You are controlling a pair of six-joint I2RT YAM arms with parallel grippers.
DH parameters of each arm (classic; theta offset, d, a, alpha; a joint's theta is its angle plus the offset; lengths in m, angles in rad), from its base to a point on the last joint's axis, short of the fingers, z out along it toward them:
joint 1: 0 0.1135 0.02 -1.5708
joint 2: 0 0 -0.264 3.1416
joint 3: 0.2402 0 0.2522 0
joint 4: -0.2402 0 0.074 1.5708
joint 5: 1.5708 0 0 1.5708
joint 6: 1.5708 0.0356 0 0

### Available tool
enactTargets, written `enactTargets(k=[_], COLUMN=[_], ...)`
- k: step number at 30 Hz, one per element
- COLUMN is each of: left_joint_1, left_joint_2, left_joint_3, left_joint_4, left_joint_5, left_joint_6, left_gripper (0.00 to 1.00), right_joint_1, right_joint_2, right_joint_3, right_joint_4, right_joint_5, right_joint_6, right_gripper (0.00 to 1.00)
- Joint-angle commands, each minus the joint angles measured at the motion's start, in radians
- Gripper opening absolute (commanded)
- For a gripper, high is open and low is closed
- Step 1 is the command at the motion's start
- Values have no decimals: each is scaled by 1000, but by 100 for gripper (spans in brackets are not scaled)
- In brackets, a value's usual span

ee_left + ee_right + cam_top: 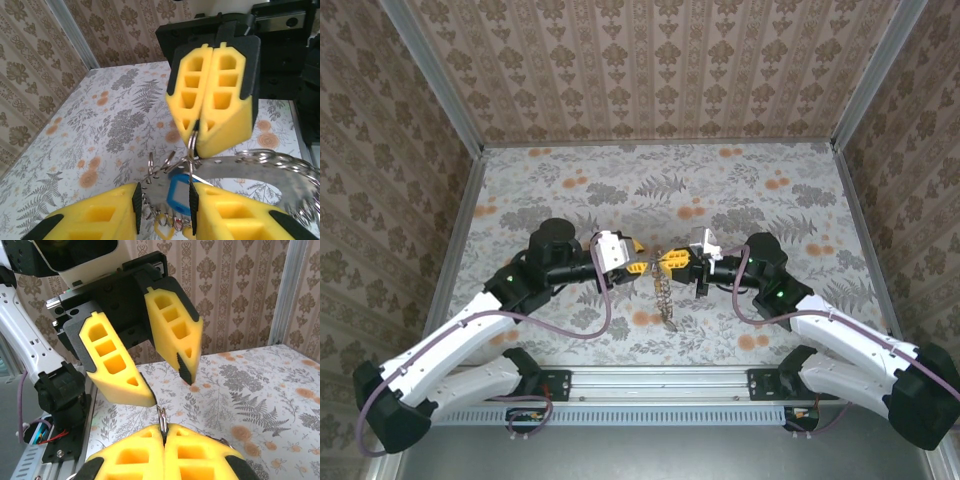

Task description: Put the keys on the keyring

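Observation:
Both grippers meet above the middle of the table. My right gripper is shut on the thin silvery keyring, which stands up out of its closed pads. The ring's link chain hangs free above the tabletop. A blue-headed key dangles under the keyring between the fingers of my open left gripper; it lies against the right-hand pad and clear of the other. A yellow key head and a bit of red show lower in the bundle. From the right wrist, the left gripper gapes just behind the ring.
Patterned walls enclose the floral table on three sides, with metal corner posts. The arms' mounting rail runs along the near edge. Bare tabletop lies beyond both grippers toward the back wall.

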Motion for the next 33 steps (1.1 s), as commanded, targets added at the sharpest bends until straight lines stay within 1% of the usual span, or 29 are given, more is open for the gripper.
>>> enactTargets(k=[1,4,10,11,13,15,21,27,31,33], left_joint_1=[1,-6,-19,-22,-22,-23,-23,-23,-21,-19], left_joint_2=[23,46,73,77,76,73,59,49,36,27], left_joint_3=[19,29,44,47,47,46,26,16,6,6], left_joint_4=[33,27,19,19,16,9,16,16,12,-18], left_joint_5=[23,57,83,87,93,97,128,154,163,161], left_joint_6=[-1,8,27,29,32,34,13,3,15,41], left_gripper=[34,32,18,18,20,25,31,31,32,32], right_joint_1=[0,0,0,0,0,-1,0,0,-1,0], right_joint_2=[-4,-3,3,3,3,1,-4,-3,-1,-2], right_joint_3=[54,55,61,60,58,57,52,48,50,51], right_joint_4=[21,21,20,20,18,17,19,21,18,11], right_joint_5=[-37,-31,-28,-26,-18,-7,5,7,1,0], right_joint_6=[-14,-14,-11,-11,-11,-12,-8,-8,-8,-13], right_gripper=[0,0,0,0,0,0,0,0,0,0])
